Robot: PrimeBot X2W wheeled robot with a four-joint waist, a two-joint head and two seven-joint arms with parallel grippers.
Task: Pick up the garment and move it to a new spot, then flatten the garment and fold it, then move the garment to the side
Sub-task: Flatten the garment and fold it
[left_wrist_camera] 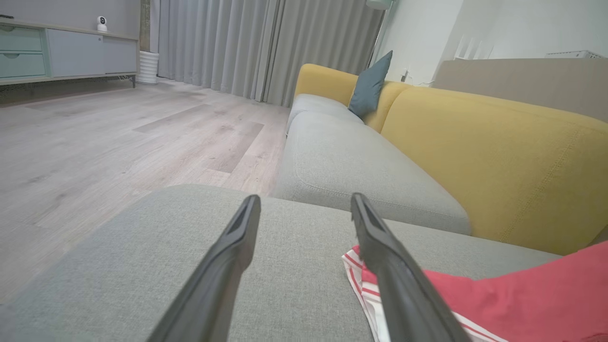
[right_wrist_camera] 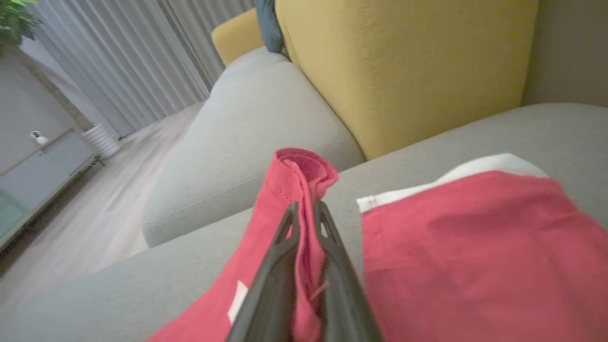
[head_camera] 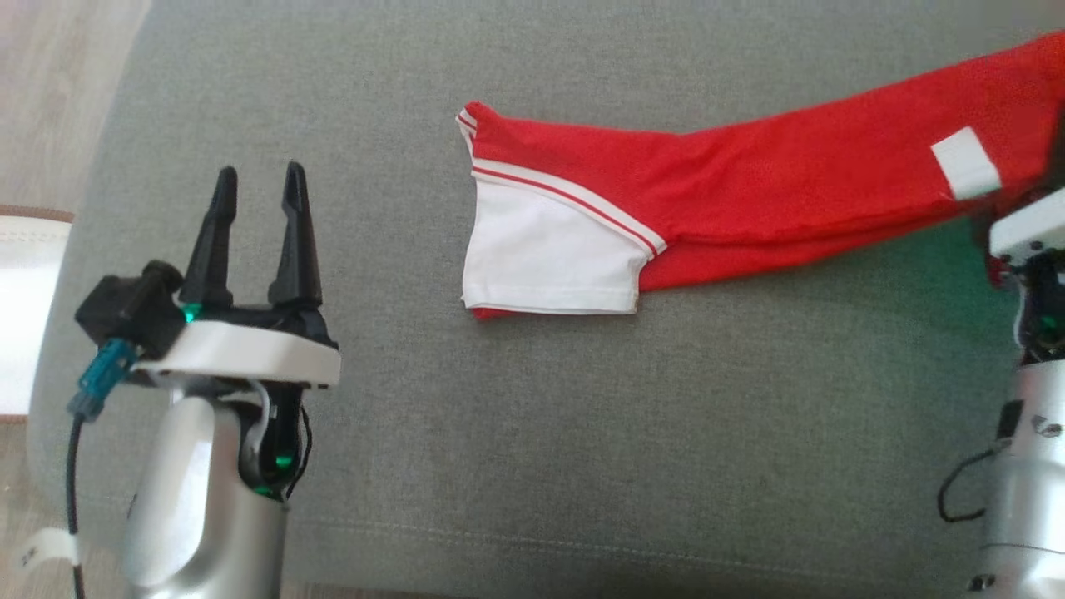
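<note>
Garment (head_camera: 749, 183), red with a white panel, lies across the grey sofa cushion (head_camera: 499, 457) from centre to 2 o'clock. Right gripper (right_wrist_camera: 306, 205) pinches a red fold; left gripper (head_camera: 260, 183), at 8 o'clock, gapes empty. Lift slowly so the pinch holds.

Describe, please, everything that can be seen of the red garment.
The garment is red soft cloth with a white panel, white-and-red striped trim and a white label. It lies stretched in a long folded strip across the grey cushion, panel end flat. The right pincer is shut on a bunched fold of its other end.
</note>
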